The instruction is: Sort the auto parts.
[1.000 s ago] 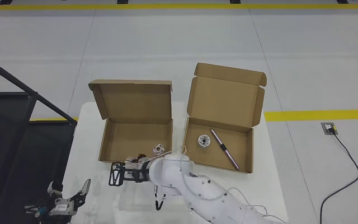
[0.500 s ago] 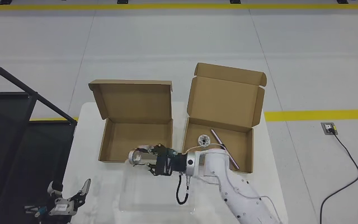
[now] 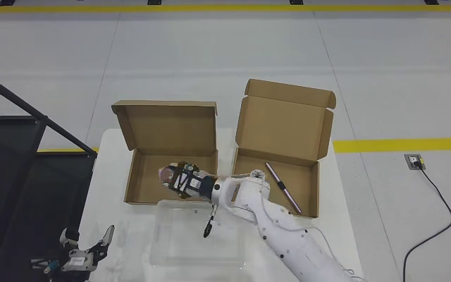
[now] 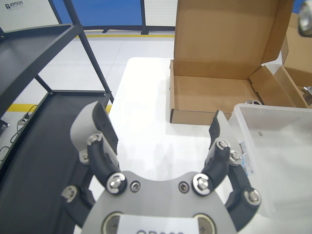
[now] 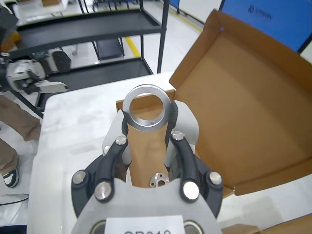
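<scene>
A silver metal ring (image 5: 143,125) is held between my right gripper's (image 5: 148,118) fingers, which are shut on it. In the top view this gripper (image 3: 170,174) hangs over the floor of the left cardboard box (image 3: 137,180). Under the gripper a small flanged metal part (image 5: 159,180) lies in that box. It also appears near the box's front corner (image 4: 253,102) in the left wrist view. My left gripper (image 4: 159,122) stands open and holds nothing, raised above the table's front left corner (image 3: 87,238).
The right cardboard box (image 3: 310,204) holds a pinkish rod (image 3: 283,187). A clear plastic bin (image 3: 169,243) sits in front of both boxes. A black shelf rack (image 3: 28,176) stands left of the table. Both box lids stand upright at the back.
My right gripper has carried the ring from the table's front left, near the bin, away over the left box's front wall to above its floor. The left gripper has kept still.
</scene>
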{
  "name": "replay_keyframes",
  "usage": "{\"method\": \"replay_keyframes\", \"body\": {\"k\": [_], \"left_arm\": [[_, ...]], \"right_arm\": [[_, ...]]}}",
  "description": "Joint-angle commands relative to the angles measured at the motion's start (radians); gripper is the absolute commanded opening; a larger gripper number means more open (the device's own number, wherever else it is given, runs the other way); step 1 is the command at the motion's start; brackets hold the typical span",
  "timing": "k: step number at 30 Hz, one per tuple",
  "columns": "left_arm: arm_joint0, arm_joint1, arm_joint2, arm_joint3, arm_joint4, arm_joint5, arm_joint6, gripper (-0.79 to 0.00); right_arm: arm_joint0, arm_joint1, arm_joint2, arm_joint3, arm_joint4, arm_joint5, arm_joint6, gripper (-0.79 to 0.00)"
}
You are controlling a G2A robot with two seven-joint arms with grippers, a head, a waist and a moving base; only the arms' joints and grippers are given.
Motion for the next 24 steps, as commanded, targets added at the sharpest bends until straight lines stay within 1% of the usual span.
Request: {"method": "replay_keyframes", "body": {"k": [1, 3, 8, 13, 15, 24], "left_arm": [[0.0, 0.0, 0.0, 0.0, 0.0, 0.0, 0.0, 0.0], [0.0, 0.0, 0.0, 0.0, 0.0, 0.0, 0.0, 0.0], [0.0, 0.0, 0.0, 0.0, 0.0, 0.0, 0.0, 0.0], [0.0, 0.0, 0.0, 0.0, 0.0, 0.0, 0.0, 0.0], [0.0, 0.0, 0.0, 0.0, 0.0, 0.0, 0.0, 0.0], [0.0, 0.0, 0.0, 0.0, 0.0, 0.0, 0.0, 0.0]], "right_arm": [[0.071, -0.044, -0.066, 0.082, 0.042, 0.091, 0.13, -0.785], [0.139, -0.092, -0.125, 0.182, 0.078, 0.146, 0.208, -0.785], [0.27, -0.219, -0.239, 0.432, 0.155, 0.212, 0.307, -0.785], [0.332, -0.331, -0.302, 0.624, 0.197, 0.238, 0.325, -0.785], [0.352, -0.368, -0.318, 0.689, 0.2, 0.252, 0.362, -0.785], [0.352, -0.368, -0.318, 0.689, 0.2, 0.252, 0.362, -0.785]]}}
